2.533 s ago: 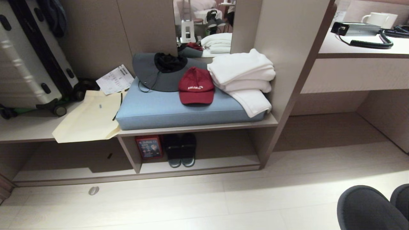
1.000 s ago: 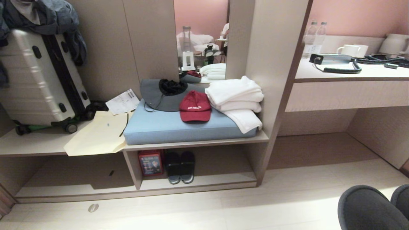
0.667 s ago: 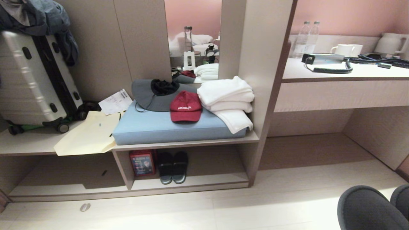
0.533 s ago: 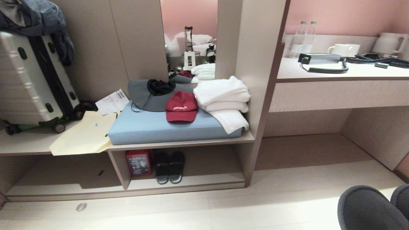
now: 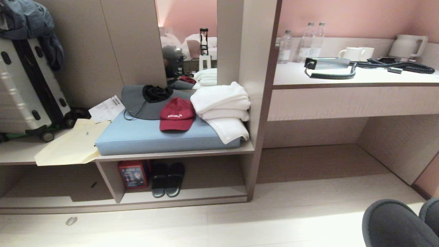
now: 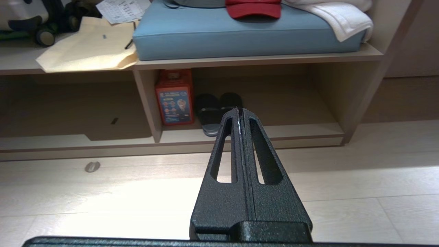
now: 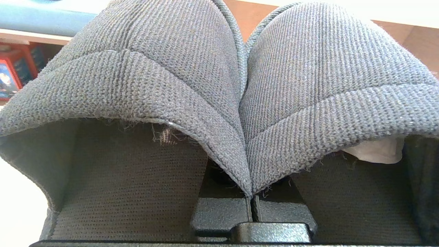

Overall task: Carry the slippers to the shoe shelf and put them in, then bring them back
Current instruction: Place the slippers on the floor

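The grey-blue cloth slippers (image 5: 394,223) hang side by side at the lower right of the head view, toes pointing away. In the right wrist view the slippers (image 7: 154,68) fill the picture, their inner edges pinched together between the jaws of my right gripper (image 7: 252,209), which is shut on them. The shoe shelf (image 5: 205,196) is the low cubby under the blue cushion, left of centre and some way off across the floor. My left gripper (image 6: 240,110) is shut and empty, held low over the floor and pointing toward the shoe shelf (image 6: 301,132).
Inside the cubby stand a dark pair of slippers (image 5: 167,178) and a red box (image 5: 133,174). Above lie a blue cushion (image 5: 144,139), a red cap (image 5: 176,118) and white towels (image 5: 223,106). A suitcase (image 5: 24,89) stands left. A taller recess (image 5: 319,161) sits under the desk (image 5: 343,79).
The whole head view has slid leftward, so the camera has turned or moved right; more of the desk shows. The held slippers keep their place in the picture.
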`<state>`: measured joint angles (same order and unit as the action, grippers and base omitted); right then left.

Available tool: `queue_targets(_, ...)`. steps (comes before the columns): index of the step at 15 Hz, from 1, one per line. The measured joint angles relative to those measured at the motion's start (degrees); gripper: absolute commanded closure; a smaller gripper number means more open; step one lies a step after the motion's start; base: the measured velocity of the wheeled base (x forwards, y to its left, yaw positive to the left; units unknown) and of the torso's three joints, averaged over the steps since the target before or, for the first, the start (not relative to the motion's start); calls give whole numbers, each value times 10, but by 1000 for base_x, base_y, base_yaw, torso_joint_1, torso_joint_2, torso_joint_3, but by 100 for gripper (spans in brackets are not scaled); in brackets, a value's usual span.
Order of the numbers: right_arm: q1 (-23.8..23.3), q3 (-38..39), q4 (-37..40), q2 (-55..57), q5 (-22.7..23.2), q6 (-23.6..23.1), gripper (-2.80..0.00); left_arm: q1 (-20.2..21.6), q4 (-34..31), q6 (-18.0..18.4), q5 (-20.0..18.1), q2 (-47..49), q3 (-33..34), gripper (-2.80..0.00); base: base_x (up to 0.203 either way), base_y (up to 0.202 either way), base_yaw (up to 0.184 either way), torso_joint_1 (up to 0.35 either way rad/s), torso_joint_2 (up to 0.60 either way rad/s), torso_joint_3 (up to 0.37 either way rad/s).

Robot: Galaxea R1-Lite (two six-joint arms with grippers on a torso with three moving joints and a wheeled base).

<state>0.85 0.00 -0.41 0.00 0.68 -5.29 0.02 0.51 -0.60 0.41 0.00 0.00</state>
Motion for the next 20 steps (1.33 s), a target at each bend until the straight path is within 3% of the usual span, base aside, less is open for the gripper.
queue_targets(20,0,0,0,0,0,-2,0,0,-2,0,1,0,0,0,0,-197,2,2,1,2)
